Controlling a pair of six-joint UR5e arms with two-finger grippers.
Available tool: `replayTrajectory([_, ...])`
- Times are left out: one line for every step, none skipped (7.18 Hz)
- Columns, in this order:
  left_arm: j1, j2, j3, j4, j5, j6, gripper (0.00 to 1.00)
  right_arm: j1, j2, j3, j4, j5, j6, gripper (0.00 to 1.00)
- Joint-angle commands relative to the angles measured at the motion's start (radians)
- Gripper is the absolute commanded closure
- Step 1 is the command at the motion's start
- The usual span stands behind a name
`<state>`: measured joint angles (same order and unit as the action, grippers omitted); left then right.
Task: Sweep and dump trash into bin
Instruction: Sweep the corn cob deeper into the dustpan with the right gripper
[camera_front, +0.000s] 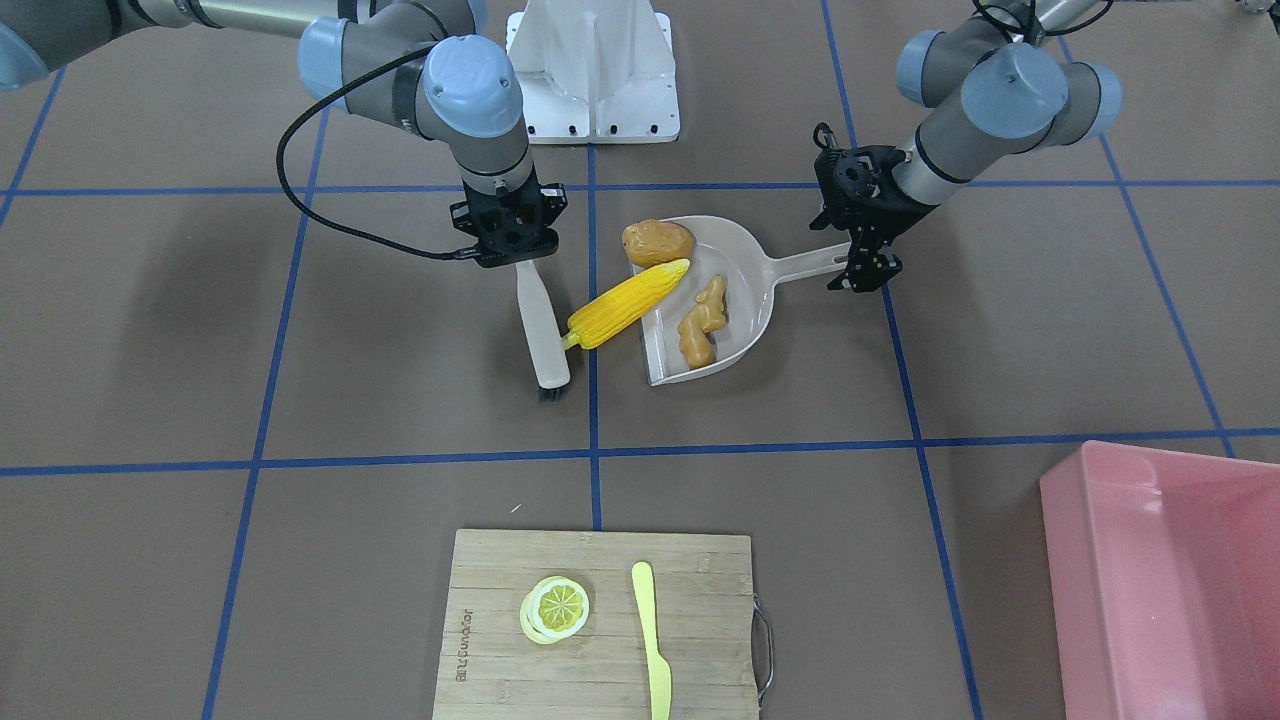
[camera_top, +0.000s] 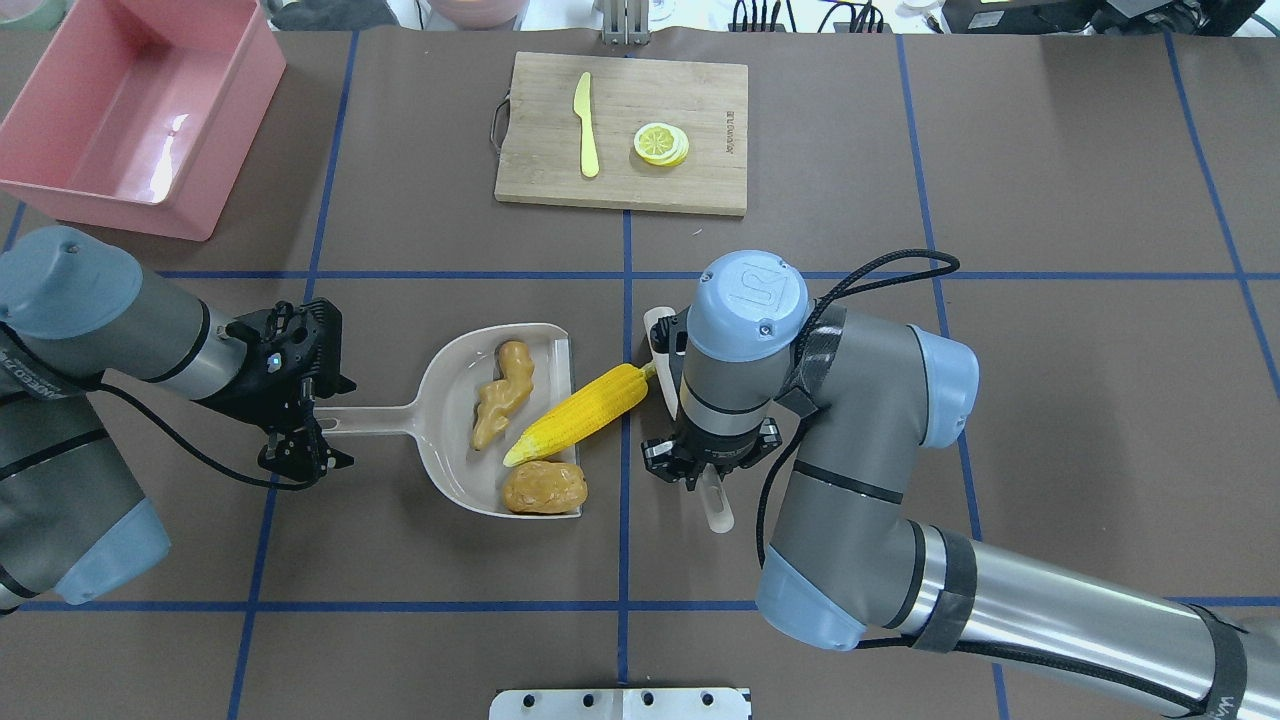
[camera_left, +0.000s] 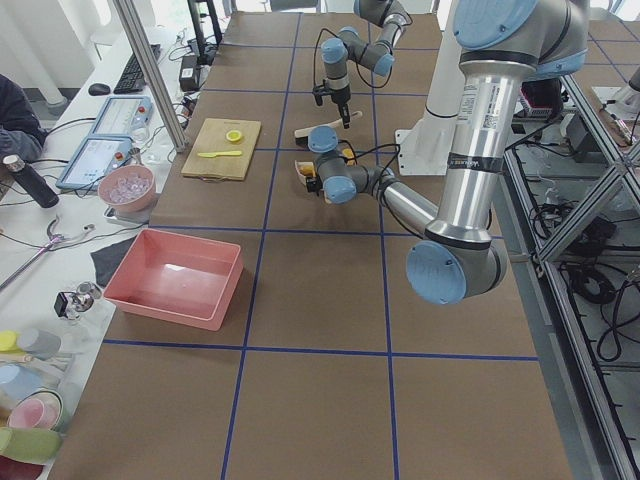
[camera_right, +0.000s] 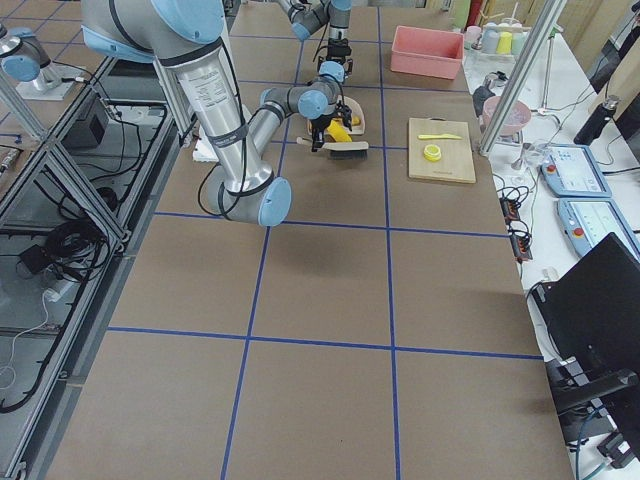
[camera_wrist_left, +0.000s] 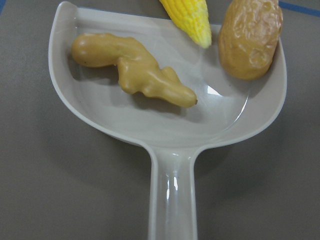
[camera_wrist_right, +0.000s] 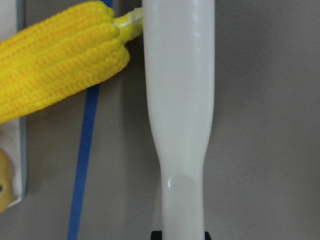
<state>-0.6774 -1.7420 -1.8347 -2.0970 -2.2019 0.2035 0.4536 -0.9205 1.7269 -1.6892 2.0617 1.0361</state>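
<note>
Holding the left end effector open above the outer end of the beige dustpan handle, fingers not touching it, with the pan lying flat on the brown bench and its open edge facing the right arm.

Holding 2 of the 3 trash pieces inside the pan:
- The knobbly tan ginger root is lying along the middle of the floor.
- The golden-brown potato is sitting at the corner of the mouth, against the side wall nearest the robot.

Resting only partly inside: the yellow corn cob, pointing its tip into the pan between ginger root and potato. Sticking the rest out over the open edge onto the bench. Touching the side of the white brush with its pale stalk end, as the right wrist view is showing.

Gripping the brush handle in the right end effector, closed tight around it, just beside the pan's mouth. Keeping the dark bristles down at the bench surface.

Standing open side up at the far corner of the bench on the robot's left: the pink bin, well apart from the dustpan.

Lying at the far edge, opposite the robot: a bamboo cutting board, carrying 1 lemon slice and 1 yellow knife, near each other but not touching.
</note>
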Motion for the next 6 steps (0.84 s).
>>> replayTrajectory([-0.001,-0.001,-0.001,0.000,0.001,0.002,0.10,-0.019,0.040,-0.013,0.060,-0.002,0.092,1.00])
replayTrajectory([-0.001,0.001,-0.003,0.000,0.001,0.002,0.10,-0.044,0.064,-0.051,0.122,-0.003,0.158,1.00])
replayTrajectory([-0.001,0.001,-0.003,0.000,0.001,0.004,0.10,-0.061,0.074,-0.072,0.155,-0.032,0.186,1.00])
replayTrajectory([0.001,0.001,-0.003,0.000,0.001,0.004,0.10,-0.065,0.077,-0.067,0.157,-0.041,0.206,1.00])
replayTrajectory([0.001,-0.001,-0.003,0.000,0.001,0.004,0.10,-0.067,0.075,-0.053,0.158,-0.041,0.223,1.00])
replayTrajectory([-0.001,0.001,-0.003,0.000,0.001,0.004,0.10,-0.067,0.078,-0.047,0.158,-0.041,0.243,1.00])
